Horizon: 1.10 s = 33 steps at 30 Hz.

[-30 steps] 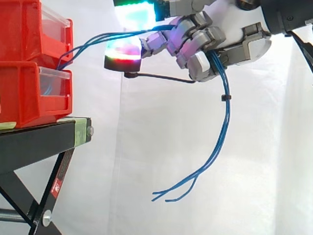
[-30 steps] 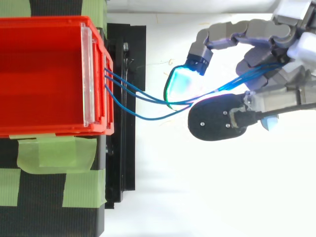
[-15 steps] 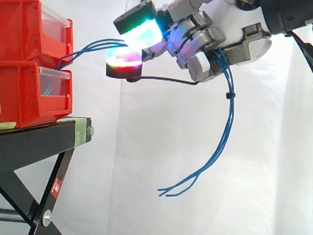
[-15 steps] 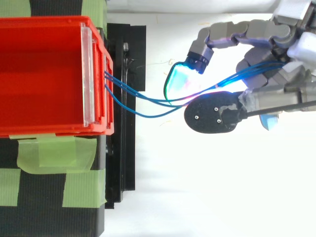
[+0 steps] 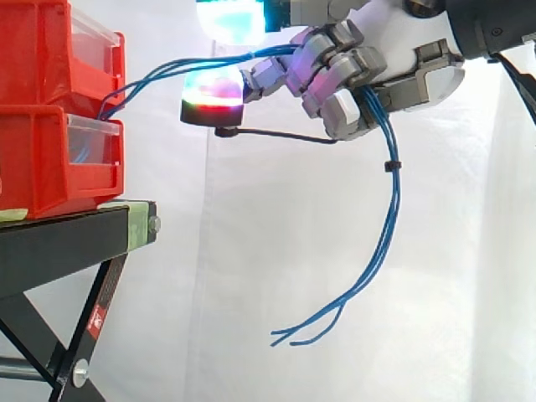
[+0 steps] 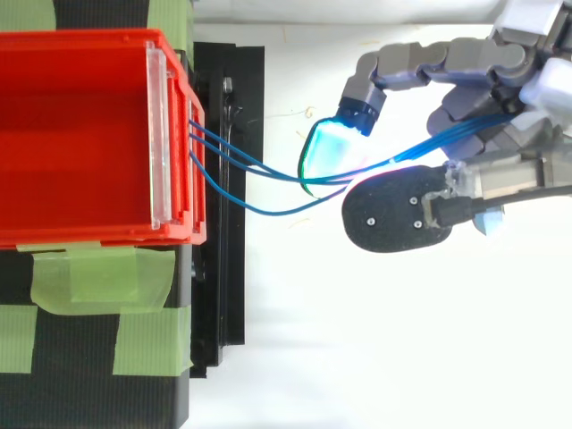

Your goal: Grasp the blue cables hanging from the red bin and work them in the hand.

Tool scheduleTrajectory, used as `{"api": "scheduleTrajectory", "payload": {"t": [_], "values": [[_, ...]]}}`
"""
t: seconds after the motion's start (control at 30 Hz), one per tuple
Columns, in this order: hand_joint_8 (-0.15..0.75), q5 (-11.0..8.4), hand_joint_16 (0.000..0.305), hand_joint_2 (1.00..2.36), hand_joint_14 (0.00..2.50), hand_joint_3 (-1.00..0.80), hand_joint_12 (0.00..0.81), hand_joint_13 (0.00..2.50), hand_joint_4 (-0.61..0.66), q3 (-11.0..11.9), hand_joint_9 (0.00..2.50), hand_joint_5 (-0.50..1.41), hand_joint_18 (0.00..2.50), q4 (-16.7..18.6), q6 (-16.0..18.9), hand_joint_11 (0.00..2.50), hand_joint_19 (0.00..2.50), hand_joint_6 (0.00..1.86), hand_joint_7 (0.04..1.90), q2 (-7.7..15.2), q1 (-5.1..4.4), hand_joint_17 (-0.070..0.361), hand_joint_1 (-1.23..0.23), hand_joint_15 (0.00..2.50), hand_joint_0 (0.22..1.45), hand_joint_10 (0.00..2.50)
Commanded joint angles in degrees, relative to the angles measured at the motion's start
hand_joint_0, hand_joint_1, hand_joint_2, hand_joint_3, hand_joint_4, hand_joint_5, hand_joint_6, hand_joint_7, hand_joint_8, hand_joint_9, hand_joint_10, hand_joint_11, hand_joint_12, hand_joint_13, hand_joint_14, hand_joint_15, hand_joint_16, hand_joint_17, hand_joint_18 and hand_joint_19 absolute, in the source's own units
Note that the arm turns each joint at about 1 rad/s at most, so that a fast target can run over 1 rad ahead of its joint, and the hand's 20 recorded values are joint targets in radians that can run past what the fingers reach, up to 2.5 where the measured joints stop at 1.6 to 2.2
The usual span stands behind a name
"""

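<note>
Several thin blue cables [image 5: 167,69] run from the lower red bin rightward into my hand [image 5: 368,59], high at the right of the side view. The fingers are curled round the strands, which leave the hand and hang down [image 5: 385,226] to loose ends [image 5: 297,337]; a small black tie [image 5: 389,167] binds them. One glowing fingertip [image 5: 212,99] lies just below the taut strands, another [image 5: 234,15] above them. In the top view the cables [image 6: 259,174] leave the bin front [image 6: 183,134] and pass between two fingertips [image 6: 326,147] toward the palm [image 6: 509,98].
Two red bins are stacked on a black stand [image 5: 75,243] at the left, the lower bin [image 5: 59,159] with a clear front panel. Green tape [image 6: 98,277] holds the bins to the stand. A white curtain hangs behind.
The upper glowing fingertip dropped onto the strands half a second ago and has lifted again. The lower fingertip shifted slightly right, and the hanging ends swung a little.
</note>
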<state>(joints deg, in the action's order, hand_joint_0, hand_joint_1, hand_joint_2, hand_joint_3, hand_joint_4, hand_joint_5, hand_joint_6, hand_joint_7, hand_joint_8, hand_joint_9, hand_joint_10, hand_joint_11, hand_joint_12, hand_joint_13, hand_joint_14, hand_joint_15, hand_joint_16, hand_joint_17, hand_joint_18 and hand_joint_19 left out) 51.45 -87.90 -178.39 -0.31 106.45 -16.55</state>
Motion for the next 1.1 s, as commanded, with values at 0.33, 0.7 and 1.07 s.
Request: {"api": "scheduleTrajectory", "payload": {"t": [0.33, 0.7, 1.07], "values": [[0.486, -0.12, 0.221, 1.02, 2.5, -0.1, 0.718, 1.73, 0.26, 0.01, 1.06, 0.29, 2.19, -0.11, 0.05, 2.5, 0.56, 0.17, 1.27, -0.01, 0.03, 0.166, -0.64, 1.88, 0.98, 2.5], [0.486, -0.21, 0.221, 1.0, 2.5, -0.06, 0.718, 1.73, 0.32, 0.01, 1.06, 0.29, 2.19, 0.06, -0.13, 2.5, 0.56, 0.2, 1.22, 0.08, 0.03, 0.166, -0.72, 1.88, 0.89, 2.5], [0.486, -0.12, 0.221, 1.01, 2.5, -0.77, 0.718, 1.73, 0.26, 0.01, 1.06, 0.31, 2.19, 0.06, -0.65, 2.5, 0.56, 0.15, 1.29, 0.08, -0.06, 0.166, -0.64, 1.88, 0.85, 2.5]]}}
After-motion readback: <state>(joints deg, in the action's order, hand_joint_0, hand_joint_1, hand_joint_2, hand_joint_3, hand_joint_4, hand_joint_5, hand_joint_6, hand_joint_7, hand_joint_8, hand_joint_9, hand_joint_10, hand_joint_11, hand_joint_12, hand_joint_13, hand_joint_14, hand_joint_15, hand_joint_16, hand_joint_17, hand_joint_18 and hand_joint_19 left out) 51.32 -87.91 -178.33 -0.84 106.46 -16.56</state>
